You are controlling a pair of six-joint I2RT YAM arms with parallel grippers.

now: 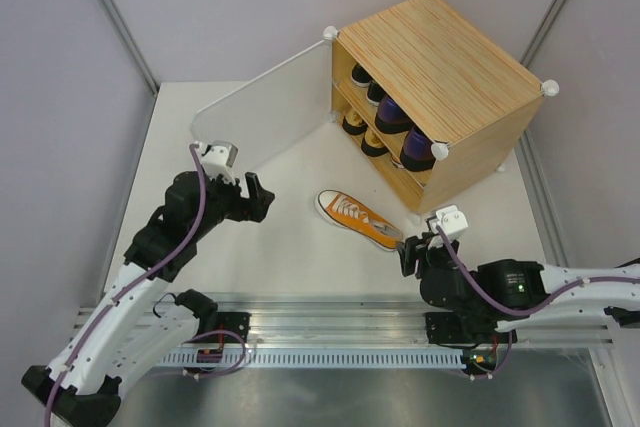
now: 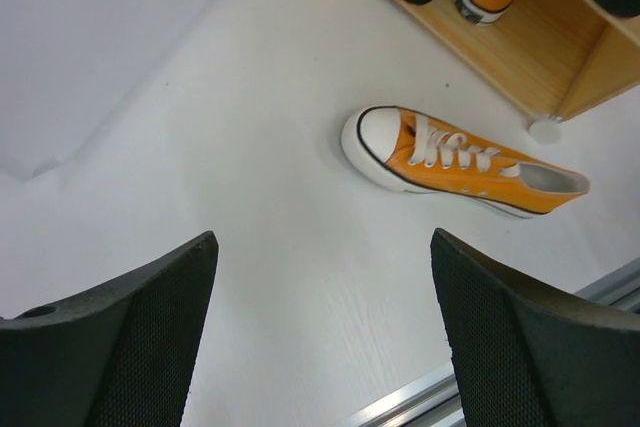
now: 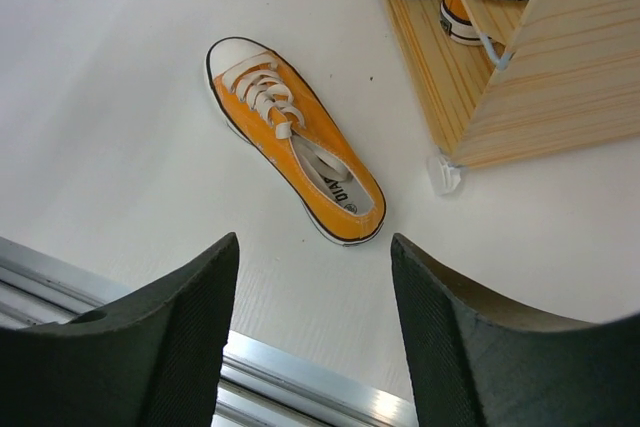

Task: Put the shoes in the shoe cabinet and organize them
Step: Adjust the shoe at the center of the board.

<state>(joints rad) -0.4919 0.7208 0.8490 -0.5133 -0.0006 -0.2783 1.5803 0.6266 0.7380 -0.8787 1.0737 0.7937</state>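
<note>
One sneaker (image 1: 358, 219) lies on the table (image 1: 260, 257) before the cabinet (image 1: 440, 77).

Noted: the left arm (image 1: 105, 322) and right arm (image 1: 592, 282) had white link shells and black joint housings. A purple cable (image 1: 203, 197) ran along each. Finger pads (image 2: 165, 347) of the left gripper (image 2: 322, 247) were black, finely textured.

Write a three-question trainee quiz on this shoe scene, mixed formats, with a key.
1. True or false: the left gripper holds the orange sneaker.
2. The cabinet door is: A) shut B) open C) missing.
3. Fill in: the sneaker's heel lies nearer the ___ gripper.
Key: 1 false, it lies on the table, both grippers open and empty; 2 B; 3 right gripper.
</note>
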